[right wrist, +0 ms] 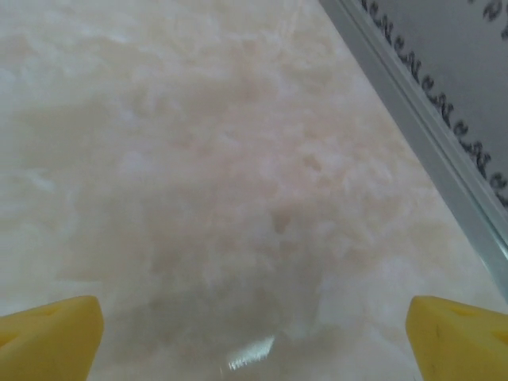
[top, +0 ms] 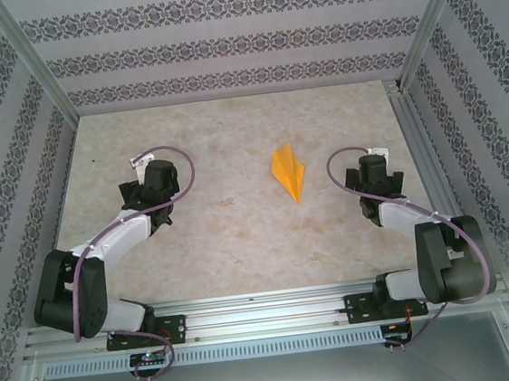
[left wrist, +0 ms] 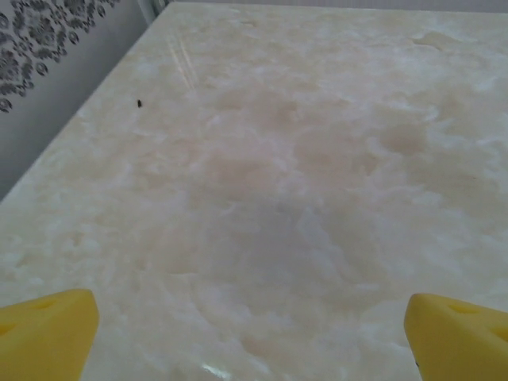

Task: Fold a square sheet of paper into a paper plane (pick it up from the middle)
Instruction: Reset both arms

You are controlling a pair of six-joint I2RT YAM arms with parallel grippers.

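Your left gripper (left wrist: 254, 337) — spread wide | right gripper (right wrist: 254, 340) — spread wide | paper plane (top: 289, 172) on table (top: 223, 235) between them

table (top: 232, 238): beige marble top | walls (top: 221, 44): floral-striped paper | rails (top: 266, 300): aluminium

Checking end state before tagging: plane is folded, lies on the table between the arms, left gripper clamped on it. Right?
One thing is wrong: the left gripper is not on the plane. The top view shows the folded plane lying free on the table between the arms, apart from both. The left wrist view shows that gripper open over bare table.
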